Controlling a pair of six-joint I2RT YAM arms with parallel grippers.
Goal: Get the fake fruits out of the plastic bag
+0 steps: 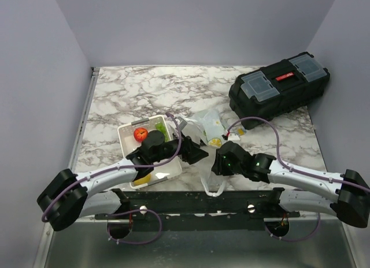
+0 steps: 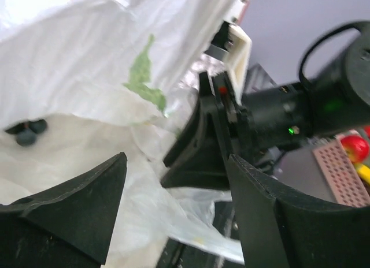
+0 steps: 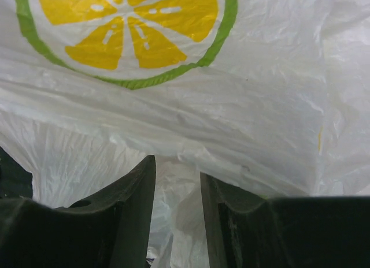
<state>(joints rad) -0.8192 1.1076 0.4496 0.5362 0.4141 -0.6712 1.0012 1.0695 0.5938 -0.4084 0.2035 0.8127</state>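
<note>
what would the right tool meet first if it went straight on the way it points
The plastic bag: its white film fills the view just past the right tool. Depth is unclear, but nothing else shows ahead.

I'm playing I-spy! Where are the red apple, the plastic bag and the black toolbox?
red apple (image 1: 140,133): top view, its round middle.
plastic bag (image 1: 207,122): top view, its crinkled upper part.
black toolbox (image 1: 278,92): top view, its dark front side.

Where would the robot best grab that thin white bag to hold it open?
Likely a loose fold by the loop handle of the plastic bag, pinched from the near side, where the arms sit. The film is thin and crumpled, so only a raised edge fits between the fingers; the body is too wide.
</note>
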